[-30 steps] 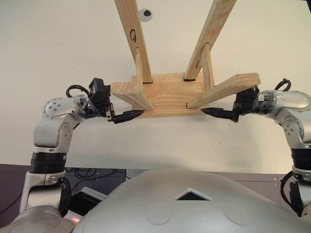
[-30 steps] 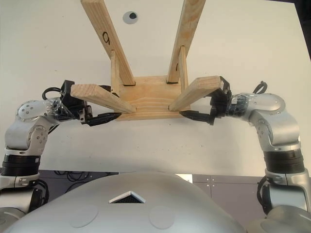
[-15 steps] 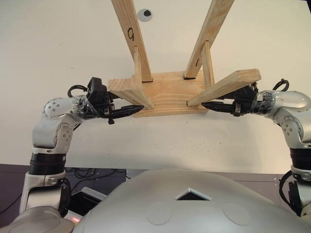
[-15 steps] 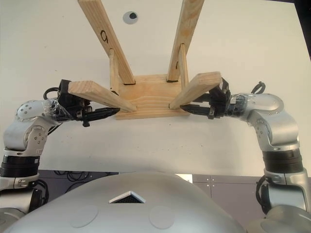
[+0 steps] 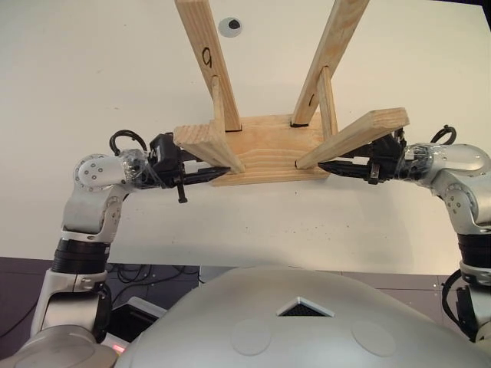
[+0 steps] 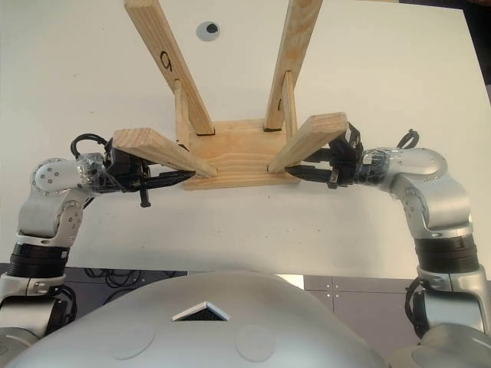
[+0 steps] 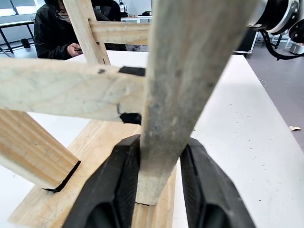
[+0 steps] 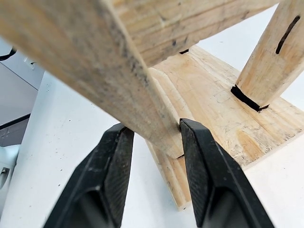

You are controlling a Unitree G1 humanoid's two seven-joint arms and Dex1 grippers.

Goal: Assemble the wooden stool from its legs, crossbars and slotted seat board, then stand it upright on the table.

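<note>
Clamping upturned stool at 12 o'clock: left gripper closed on its 9 o'clock leg, right gripper closed on 3 o'clock leg. Uneven lifting could yank legs from seat board.

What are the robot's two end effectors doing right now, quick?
Left end effector: shut on the stool's near-left leg, close to the seat board.
Right end effector: shut on the near-right leg, close to the seat board.
</note>
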